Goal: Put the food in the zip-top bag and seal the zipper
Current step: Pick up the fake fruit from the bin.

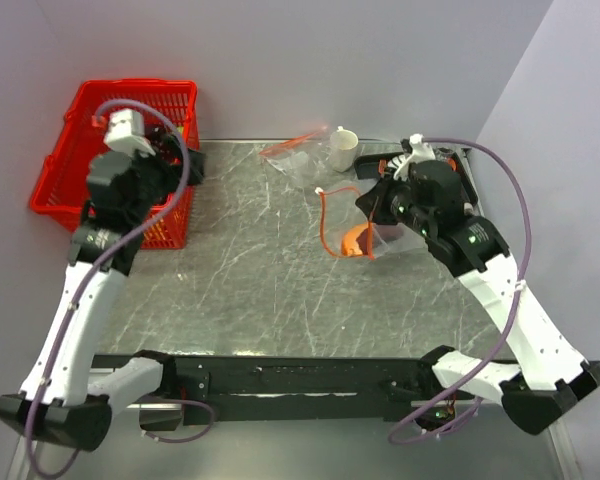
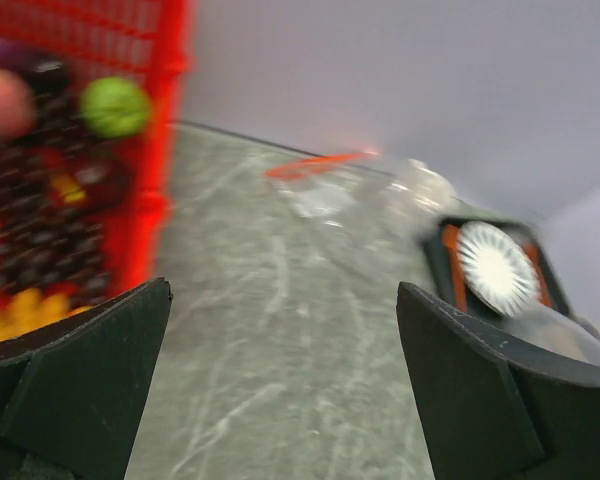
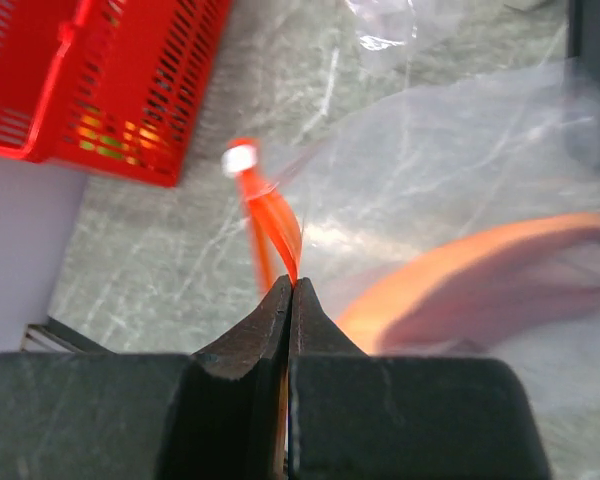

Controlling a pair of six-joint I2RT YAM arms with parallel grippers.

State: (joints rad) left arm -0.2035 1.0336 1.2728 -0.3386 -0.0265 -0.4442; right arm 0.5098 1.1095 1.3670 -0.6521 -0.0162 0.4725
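Observation:
The clear zip-top bag (image 1: 380, 232) hangs lifted above the table's right half, and its orange-red zipper (image 1: 325, 215) loops down to the left. My right gripper (image 1: 372, 205) is shut on that zipper (image 3: 277, 228), whose strip runs straight out from the jaw tips (image 3: 291, 285). One piece of food, orange-brown and curved (image 3: 480, 275), lies inside the bag (image 3: 460, 170); from above it shows at the bag's bottom (image 1: 356, 241). My left gripper (image 1: 185, 160) hovers at the red basket's right rim. It is open (image 2: 283, 290), with only bare table between its fingers.
The red basket (image 1: 70, 150) at the far left holds several toy foods, among them a green ball (image 2: 115, 107). A second clear red-edged bag (image 1: 295, 155) and a white cup (image 1: 343, 150) sit at the back. A black tray with a white plate (image 2: 495, 265) stands at the right.

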